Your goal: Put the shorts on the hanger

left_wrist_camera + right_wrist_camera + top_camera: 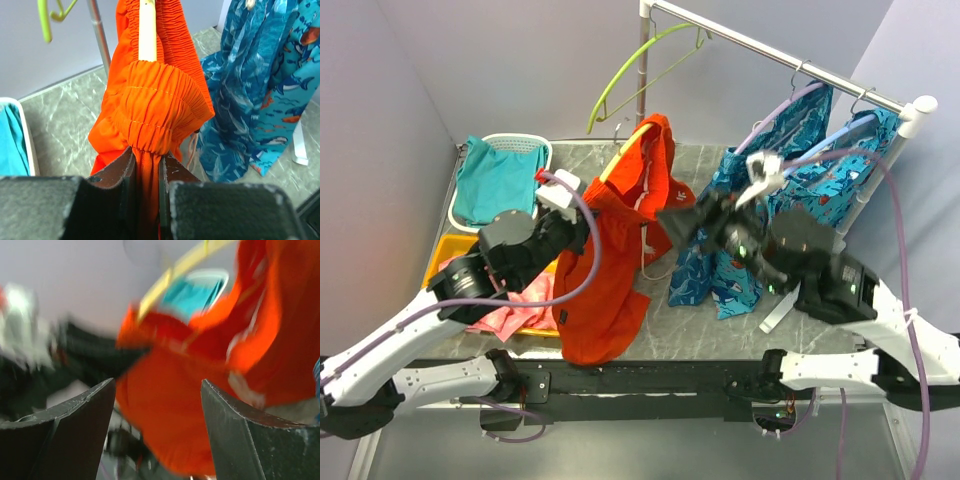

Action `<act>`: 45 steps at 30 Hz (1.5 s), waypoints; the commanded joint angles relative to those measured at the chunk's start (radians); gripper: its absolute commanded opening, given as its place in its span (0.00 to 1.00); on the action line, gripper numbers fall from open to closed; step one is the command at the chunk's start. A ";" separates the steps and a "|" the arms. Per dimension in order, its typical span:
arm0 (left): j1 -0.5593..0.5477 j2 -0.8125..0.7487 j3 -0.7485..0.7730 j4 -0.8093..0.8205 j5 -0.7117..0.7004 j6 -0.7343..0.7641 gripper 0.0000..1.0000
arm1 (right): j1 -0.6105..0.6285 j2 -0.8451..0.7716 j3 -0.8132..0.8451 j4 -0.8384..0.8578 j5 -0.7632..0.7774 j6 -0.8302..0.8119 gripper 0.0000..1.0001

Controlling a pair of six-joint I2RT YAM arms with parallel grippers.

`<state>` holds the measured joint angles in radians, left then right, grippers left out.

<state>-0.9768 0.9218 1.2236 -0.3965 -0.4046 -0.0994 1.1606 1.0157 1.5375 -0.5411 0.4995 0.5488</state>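
Note:
The red-orange shorts point(610, 270) hang in the middle of the top view, their waist draped over the yellow hanger point(625, 155). My left gripper point(582, 238) is shut on a bunched fold of the shorts; in the left wrist view the fabric point(155, 95) is pinched between the fingers point(147, 162) just below the hanger's pale bar point(147, 30). My right gripper point(672, 222) is open and empty, just right of the shorts. The blurred right wrist view shows its gripper point(157, 395) facing the shorts point(170, 405), with the hanger point(175, 270) above.
A metal rail point(770, 50) at the back holds a lime-green hanger point(640, 65) and teal patterned garments point(790, 180). A white basket point(542, 150) with teal cloth and a yellow bin point(445, 250) with pink cloth point(510, 315) stand at the left.

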 commanded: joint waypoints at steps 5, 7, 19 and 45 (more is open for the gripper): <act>0.001 0.185 0.215 0.251 0.044 0.222 0.01 | 0.172 -0.143 -0.474 0.174 -0.076 0.124 0.75; 0.004 0.228 0.263 0.274 0.044 0.248 0.01 | 0.221 -0.138 -0.531 0.214 -0.067 0.149 0.75; 0.157 0.521 0.592 0.292 0.286 0.317 0.01 | 0.333 -0.072 -0.827 0.410 -0.076 0.197 0.75; 0.210 1.000 1.142 0.268 0.523 0.237 0.01 | 0.375 0.072 -0.945 0.540 -0.088 0.272 0.74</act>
<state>-0.7670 1.9247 2.2536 -0.2749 0.0593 0.1726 1.5249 1.0859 0.5900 -0.0448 0.3866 0.8005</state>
